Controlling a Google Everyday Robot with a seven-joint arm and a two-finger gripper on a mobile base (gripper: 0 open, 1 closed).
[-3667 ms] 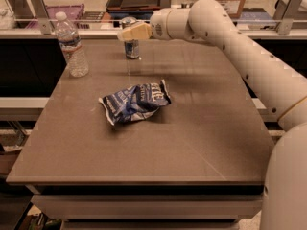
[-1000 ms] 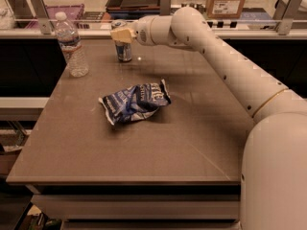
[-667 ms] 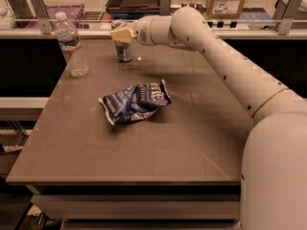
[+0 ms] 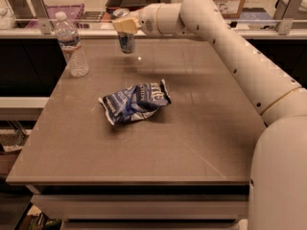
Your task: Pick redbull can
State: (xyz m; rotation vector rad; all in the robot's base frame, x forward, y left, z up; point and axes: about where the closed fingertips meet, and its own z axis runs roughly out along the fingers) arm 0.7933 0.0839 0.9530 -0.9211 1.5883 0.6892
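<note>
The redbull can point(image 4: 127, 42), slim, silver and blue with a silver top, is at the far middle of the brown table point(image 4: 192, 143). My gripper point(image 4: 125, 26), with tan fingers, is shut around the can's upper part. The can hangs a little above the tabletop, slightly tilted. My white arm reaches in from the right side across the table's back.
A clear water bottle point(image 4: 71, 44) with a white cap stands at the far left of the table. A crumpled blue and white snack bag point(image 4: 135, 102) lies mid-table. A metal rail point(image 4: 48, 30) and shelves with trays and boxes run behind the table.
The gripper has risen a little with the can in it; the can has left the tabletop. The bottle and the bag have not moved.
</note>
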